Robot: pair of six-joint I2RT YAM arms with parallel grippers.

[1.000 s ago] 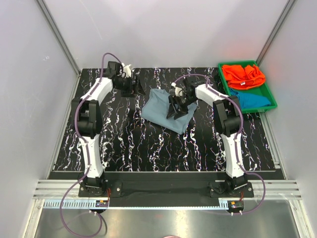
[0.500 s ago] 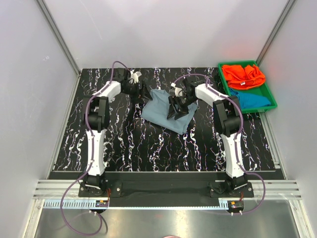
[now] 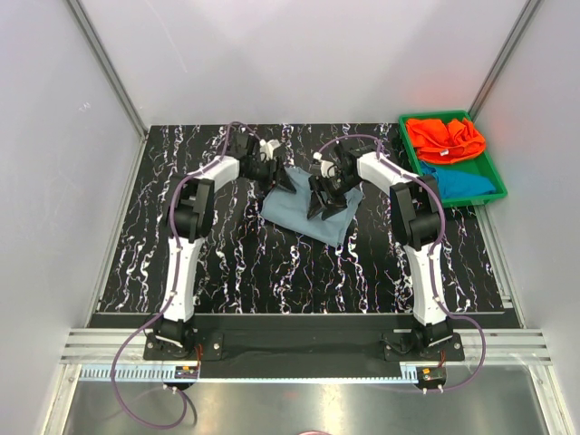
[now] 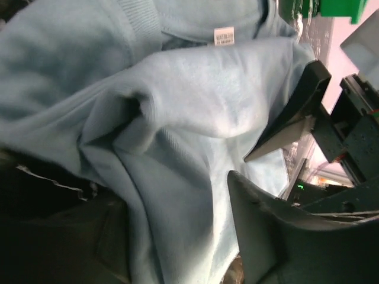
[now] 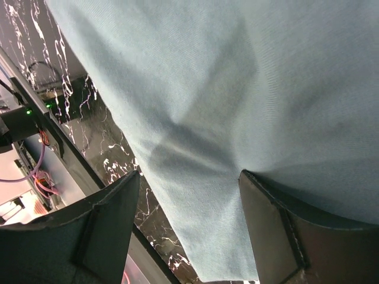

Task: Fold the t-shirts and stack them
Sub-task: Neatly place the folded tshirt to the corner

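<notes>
L gripper (image 3: 284, 181) at grey-blue t-shirt (image 3: 299, 219) far-left edge, R gripper (image 3: 323, 204) mid-cloth.

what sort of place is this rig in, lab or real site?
Probably a lab robot cell, not a home: bare white walls boxing in a marbled black table, and a green tray holding an orange t-shirt ready for folding.

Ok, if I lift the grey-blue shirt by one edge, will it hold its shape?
Probably not: the grey-blue t-shirt bunches into soft folds in the left wrist view, so it should sag from the pinch point. Pushed, it would likely wrinkle on the table rather than slide whole.
</notes>
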